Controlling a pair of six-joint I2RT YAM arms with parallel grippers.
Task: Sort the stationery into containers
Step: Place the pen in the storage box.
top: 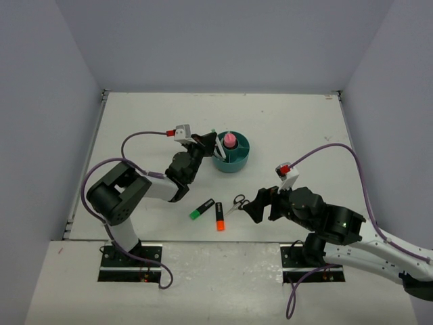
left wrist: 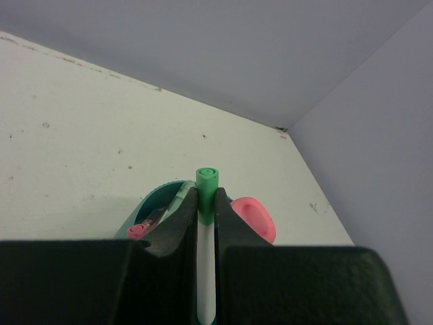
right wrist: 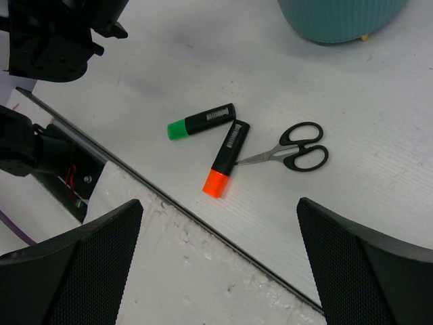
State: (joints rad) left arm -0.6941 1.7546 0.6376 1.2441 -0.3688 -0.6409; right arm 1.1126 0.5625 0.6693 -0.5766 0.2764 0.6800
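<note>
R gripper (right wrist: 218, 203) hangs well above the near table edge, lower centre-right of the top view. Its jaws are spread wide w/ nothing btwn them. The pads (right wrist: 81, 271) show fine black mesh texture at both bottom corners of the R wrist view.

Below it, on the matte white table (top: 298, 122), scuffed & speckled:
- The orange highlighter (right wrist: 224, 159) has a stubby black barrel w/ barcode label & a flat orange cap pointing toward the near edge.
- The green highlighter (right wrist: 201, 122) is the same shape, cap to frame left. It lies just beside the orange one, black ends nearly meeting in a V.
- The small scissors (right wrist: 291, 147) have glossy black loop handles & thin steel blades, shut. The tip reaches the orange one's barrel.

Further up, mid-frame in the top view, L gripper (top: 203, 142) is clamped tight on a pen (left wrist: 207, 181). The pen has a slim white barrel & round green end cap, which pokes out past the black fingertips. It sits over the left rim of the organizer (top: 233, 161); can't tell if it touches inside.

The organizer is a round teal plastic tub w/ a ribbed outer wall. A glue stick (top: 230, 140) w/ a rounded pink cap stands upright near its centre. A small pink-ended item (left wrist: 139, 231) shows at its left side; compartment unclear.
</note>
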